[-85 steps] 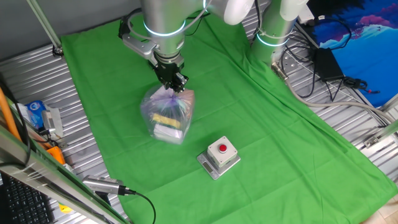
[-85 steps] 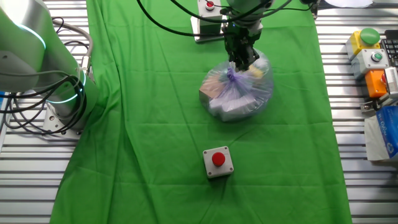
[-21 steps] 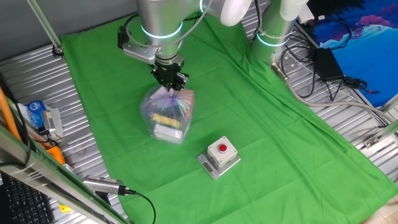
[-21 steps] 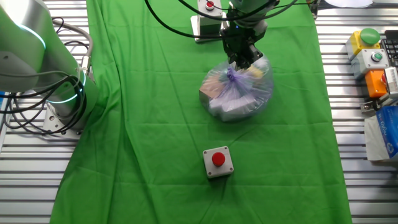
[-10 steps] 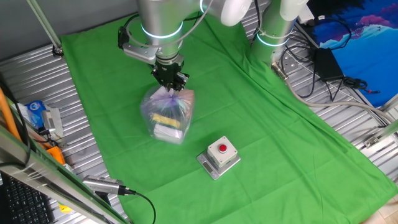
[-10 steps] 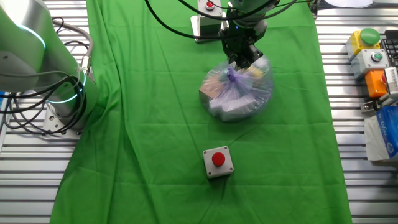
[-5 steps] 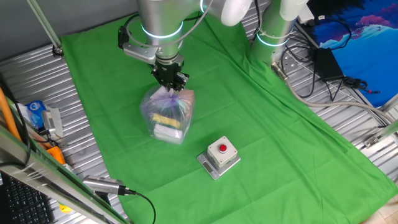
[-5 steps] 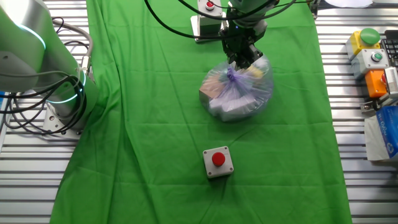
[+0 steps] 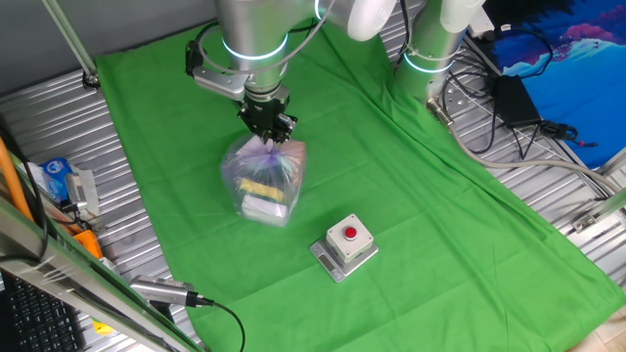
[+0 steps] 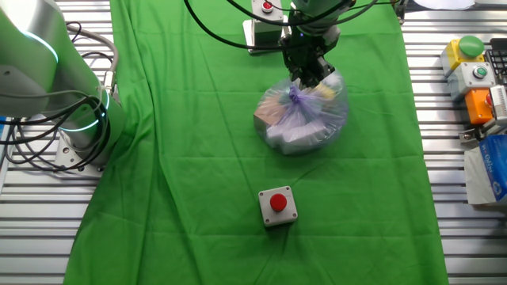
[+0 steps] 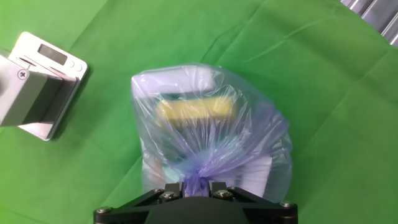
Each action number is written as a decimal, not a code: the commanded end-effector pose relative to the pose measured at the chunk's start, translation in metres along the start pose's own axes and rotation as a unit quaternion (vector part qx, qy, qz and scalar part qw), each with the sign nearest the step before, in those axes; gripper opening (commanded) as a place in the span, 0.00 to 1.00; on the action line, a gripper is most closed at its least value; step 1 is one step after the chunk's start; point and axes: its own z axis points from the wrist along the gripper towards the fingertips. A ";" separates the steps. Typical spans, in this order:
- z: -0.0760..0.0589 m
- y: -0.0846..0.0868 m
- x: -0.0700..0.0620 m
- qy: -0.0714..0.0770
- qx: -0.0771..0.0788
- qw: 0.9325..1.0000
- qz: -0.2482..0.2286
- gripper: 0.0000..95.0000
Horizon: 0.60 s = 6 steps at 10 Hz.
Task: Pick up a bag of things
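Observation:
The bag of things (image 9: 262, 182) (image 10: 301, 115) (image 11: 205, 137) is a translucent purplish plastic bag with a yellow item and white items inside. It sits on the green cloth (image 9: 411, 196). Its gathered purple top (image 11: 196, 182) is pinched between my gripper's (image 11: 197, 185) two black fingers, so the gripper is shut on it. In both fixed views the gripper (image 9: 269, 130) (image 10: 305, 75) points straight down at the bag's top. The bag's base still looks to rest on the cloth.
A grey box with a red button (image 9: 345, 244) (image 10: 277, 206) stands near the bag, and a metal box (image 11: 37, 87) lies at the left of the hand view. Another button box (image 10: 265, 20) sits behind the gripper. Coloured boxes (image 10: 475, 71) and a second arm's base (image 10: 63, 87) flank the cloth.
Over the last two seconds nothing moves. Compared with 8.5 s ago the gripper has turned slightly, still on the bag's top.

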 end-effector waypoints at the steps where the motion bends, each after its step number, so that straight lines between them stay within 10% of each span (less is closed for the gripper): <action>1: 0.000 0.000 0.000 0.000 0.000 1.000 0.002 0.20; 6: 0.000 0.000 0.000 0.000 0.000 1.000 0.005 0.20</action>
